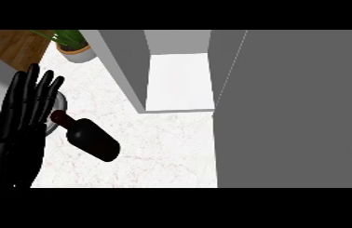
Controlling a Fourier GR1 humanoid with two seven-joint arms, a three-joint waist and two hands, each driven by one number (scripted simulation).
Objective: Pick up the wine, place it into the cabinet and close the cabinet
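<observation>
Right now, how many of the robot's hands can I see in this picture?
1. The left hand stands at the view's left edge, open with fingers up, beside the wine bottle standing on the counter. The right hand is out of view.

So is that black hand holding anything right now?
No. The black left hand is open, fingers straight, beside the dark glass wine bottle standing on the counter.

bare counter [165, 143] between wine bottle [93, 137] and open cabinet [180, 83], door [282, 110] walling the right
</observation>
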